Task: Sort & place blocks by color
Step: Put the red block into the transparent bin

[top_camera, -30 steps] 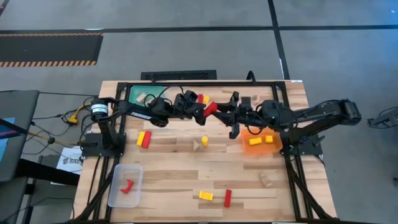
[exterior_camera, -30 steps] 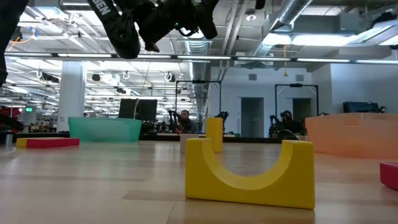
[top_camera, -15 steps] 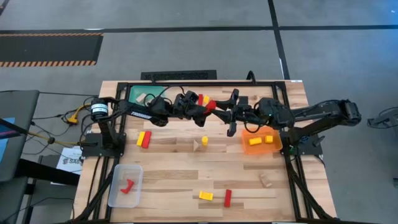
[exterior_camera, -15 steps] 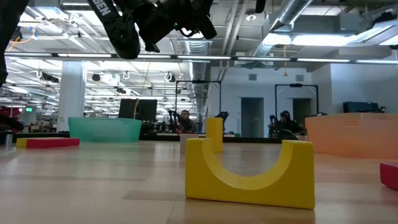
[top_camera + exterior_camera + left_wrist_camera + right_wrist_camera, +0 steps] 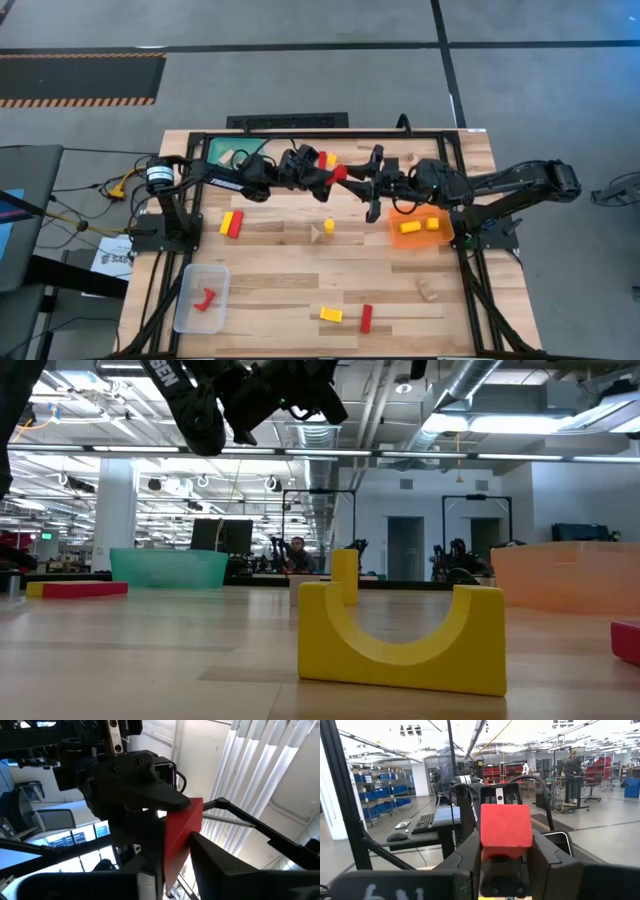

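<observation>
High above the table's far middle, the red wooden block (image 5: 339, 172) sits pinched between the left gripper (image 5: 328, 176) and the right gripper (image 5: 352, 180), both clamped on it.

Pale wooden table (image 5: 280, 275) with black frame rails along the edges.
Teal tray (image 5: 217, 148) at the far left corner, also visible across the tabletop in the low view (image 5: 168, 567).
Orange tray (image 5: 415, 238) at the right side, mid-depth; translucent orange wall in the low view (image 5: 565, 575).
Clear tray (image 5: 190, 300) near the front left corner.
Grey floor (image 5: 300, 80) around the table, with a black-and-orange hazard stripe (image 5: 80, 101) to the far left.
Dark monitor (image 5: 25, 215) left of the table, beside loose cables (image 5: 90, 205).
Workshop room behind: shelving with blue bins (image 5: 375, 800), keyboard (image 5: 425, 821) and mouse (image 5: 397, 837) on a desk, ceiling ducts (image 5: 470, 385).
</observation>
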Tool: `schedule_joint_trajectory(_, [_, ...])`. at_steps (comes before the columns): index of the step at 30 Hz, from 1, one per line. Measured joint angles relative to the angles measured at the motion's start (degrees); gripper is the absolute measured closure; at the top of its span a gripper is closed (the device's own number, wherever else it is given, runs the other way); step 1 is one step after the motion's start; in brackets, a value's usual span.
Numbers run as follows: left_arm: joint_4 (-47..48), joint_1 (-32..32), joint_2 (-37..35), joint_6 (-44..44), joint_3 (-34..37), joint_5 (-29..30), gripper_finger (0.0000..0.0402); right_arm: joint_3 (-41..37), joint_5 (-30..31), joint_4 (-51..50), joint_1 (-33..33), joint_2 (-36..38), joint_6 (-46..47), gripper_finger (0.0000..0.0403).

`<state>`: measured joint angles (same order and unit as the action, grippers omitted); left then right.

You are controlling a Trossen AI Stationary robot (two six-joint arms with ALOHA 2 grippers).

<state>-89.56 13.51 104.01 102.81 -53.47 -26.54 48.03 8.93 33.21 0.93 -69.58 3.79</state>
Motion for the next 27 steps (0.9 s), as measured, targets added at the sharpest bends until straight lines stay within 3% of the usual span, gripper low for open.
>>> schedule_joint_trajectory(5, [-0.17,0.52,0.0,-0.52,0.0,0.24,0.039,0.0,0.17,-0.33,-0.06,0.04,0.88,0.0274])
schedule_joint_trajectory(13, [0.38,2.41,-0.02,-3.23,-0.07,-0.06,0.0396,0.02,0.17,-5.36,-0.36,2.43,3.91,0.0106])
schedule_joint_trajectory(18, [3.86,4.92,-1.18,-7.0,-0.07,-2.49,0.0396,0.02,0.48,-13.69,-0.31,9.29,5.09,0.0053])
schedule_joint_trajectory(22, [18.16,5.83,-5.57,-15.27,-0.07,-9.61,0.0396,0.02,1.63,-20.91,-0.3,14.02,6.91,0.0045])
schedule_joint_trajectory(27, [50.74,5.85,-15.61,-34.33,-0.07,-13.71,0.0396,0.04,3.21,-28.17,-0.3,16.86,8.6,0.0055])
